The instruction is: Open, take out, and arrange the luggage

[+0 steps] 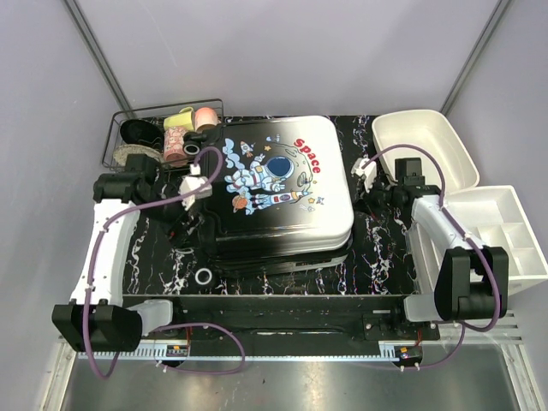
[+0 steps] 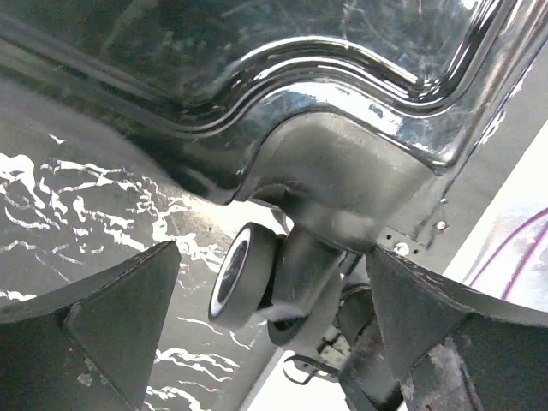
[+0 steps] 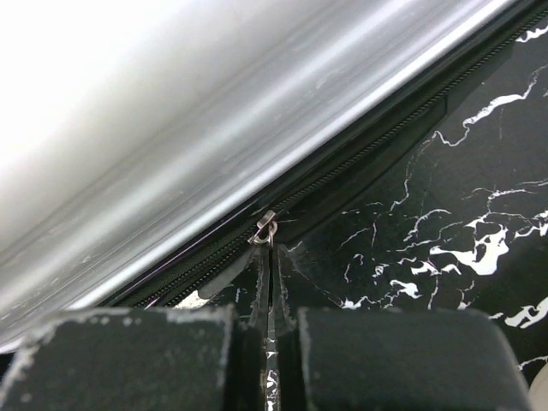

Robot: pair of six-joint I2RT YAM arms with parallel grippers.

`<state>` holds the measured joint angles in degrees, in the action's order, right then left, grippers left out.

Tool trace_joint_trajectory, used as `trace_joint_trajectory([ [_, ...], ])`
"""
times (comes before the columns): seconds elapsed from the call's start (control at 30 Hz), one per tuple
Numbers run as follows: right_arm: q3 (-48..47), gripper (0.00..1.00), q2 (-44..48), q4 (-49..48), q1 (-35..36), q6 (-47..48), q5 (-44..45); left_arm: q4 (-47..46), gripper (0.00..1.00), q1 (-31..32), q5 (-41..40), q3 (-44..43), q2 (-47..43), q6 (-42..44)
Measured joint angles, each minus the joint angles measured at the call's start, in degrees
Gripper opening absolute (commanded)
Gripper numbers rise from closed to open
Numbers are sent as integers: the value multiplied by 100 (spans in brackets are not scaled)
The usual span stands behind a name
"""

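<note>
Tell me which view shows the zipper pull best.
Right wrist: the zipper pull is centred and close, pinched by the shut right gripper. Top view: too small to make out at the right side of the luggage. Left wrist shows only a wheel.

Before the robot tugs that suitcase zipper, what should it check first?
1. The right tool is shut on the zipper pull: ok.
2. The luggage lies flat on the table: ok.
3. The left tool is open by the wheel, holding nothing: ok.
4. The luggage is braced against sliding: not ok, nothing holds it.
5. The zipper track ahead is free of snags: cannot tell.
</note>
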<state>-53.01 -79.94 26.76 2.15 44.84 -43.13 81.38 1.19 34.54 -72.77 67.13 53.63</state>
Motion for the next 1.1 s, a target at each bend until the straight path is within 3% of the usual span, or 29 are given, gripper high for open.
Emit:
trace_joint_trajectory([
  [0.13,249,0,127,-304,225,-96,205,188,99,-579,341,-782,275,-313],
  [0.27,608,0,503,-737,538,-160,669,-461,99,-1130,907,-1871,337,-1290],
  [0.4,852,0,903,-841,946,-387,1126,-1091,98,-1432,1281,-1945,404,-2354],
  [0.53,1147,0,1443,-651,1569,-726,1344,-1613,98,-1534,1528,-1947,1069,-3191],
  [0.77,1534,0,2428,-197,2546,-1198,798,-1987,95,-1552,1534,-1945,2387,-3816],
  [0.9,1545,0,2455,-168,2549,-1209,981,-1985,94,-1552,1523,-1945,2494,-3847],
  [1.1,1530,0,1943,-649,1869,-1058,1019,-1985,93,-1552,1451,-1945,2538,-3794],
])
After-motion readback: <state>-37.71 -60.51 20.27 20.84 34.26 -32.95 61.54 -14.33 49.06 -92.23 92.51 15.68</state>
